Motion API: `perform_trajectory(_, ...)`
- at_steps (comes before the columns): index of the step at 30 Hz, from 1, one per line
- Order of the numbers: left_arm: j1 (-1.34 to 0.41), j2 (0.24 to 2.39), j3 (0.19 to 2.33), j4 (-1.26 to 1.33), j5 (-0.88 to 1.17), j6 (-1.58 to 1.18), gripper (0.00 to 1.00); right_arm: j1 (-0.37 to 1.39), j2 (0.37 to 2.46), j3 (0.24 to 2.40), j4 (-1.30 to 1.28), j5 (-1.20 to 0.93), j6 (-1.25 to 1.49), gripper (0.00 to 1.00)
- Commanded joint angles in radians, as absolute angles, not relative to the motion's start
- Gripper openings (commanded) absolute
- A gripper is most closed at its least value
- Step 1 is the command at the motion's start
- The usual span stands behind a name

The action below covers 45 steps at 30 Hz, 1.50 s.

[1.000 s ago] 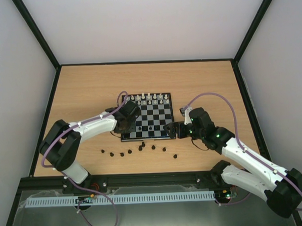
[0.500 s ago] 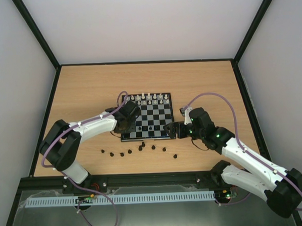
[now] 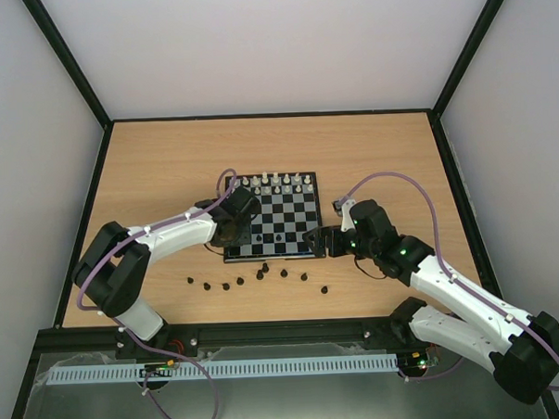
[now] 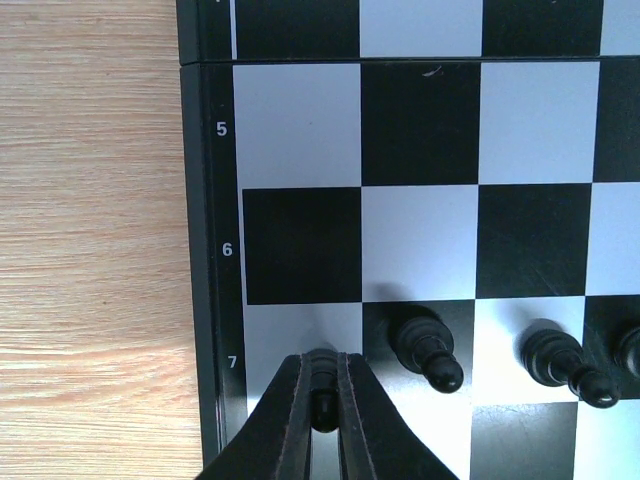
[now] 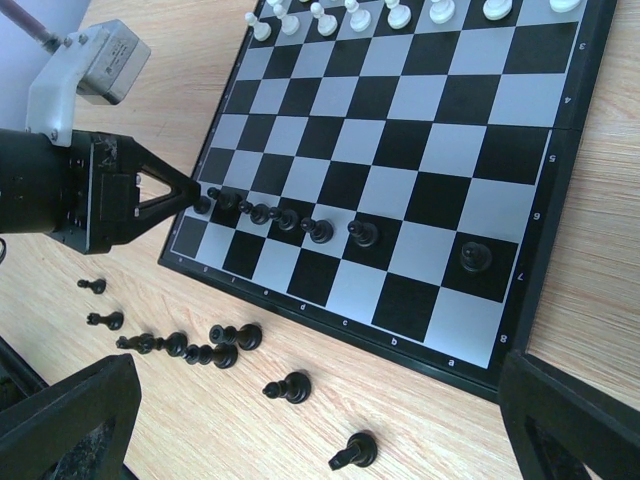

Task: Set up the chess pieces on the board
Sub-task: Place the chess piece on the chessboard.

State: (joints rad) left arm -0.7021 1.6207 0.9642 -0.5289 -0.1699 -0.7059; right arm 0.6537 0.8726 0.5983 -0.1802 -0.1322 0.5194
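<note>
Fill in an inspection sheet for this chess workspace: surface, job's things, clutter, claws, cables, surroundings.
Surface: wooden table, light grain, dark edging.
Job's things: board lies flat mid-table; white pieces line its far row; black pieces stand along row 7; loose black pieces lie on the table just off its near edge.
Clutter: nothing seen.
Claws: left claw shut on a black piece over the end square of row 7; right claw open and empty, beside the board's near right corner.
Cables: a purple cable arcs over each arm.
Surroundings: pale walls, black frame posts.
</note>
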Motion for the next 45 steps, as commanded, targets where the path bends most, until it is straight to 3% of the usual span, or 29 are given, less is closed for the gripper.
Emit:
perform_trajectory(1, -0.706, 1.639, 0.984, -0.525, -0.190, -0.702, 0.07, 0.650, 0.879, 0.587, -0.173, -0.147, 0.508, 0.99)
perform_trajectory(21, -0.703, 1.654, 0.995, -0.523, -0.217, -0.700, 0.08, 0.650, 0.882, 0.586, -0.172, -0.149, 0.509, 0.99)
perform_trajectory(45, -0.704, 1.635, 0.989, -0.542, -0.212, -0.706, 0.19, 0.650, 0.893, 0.584, -0.166, -0.162, 0.508, 0.99)
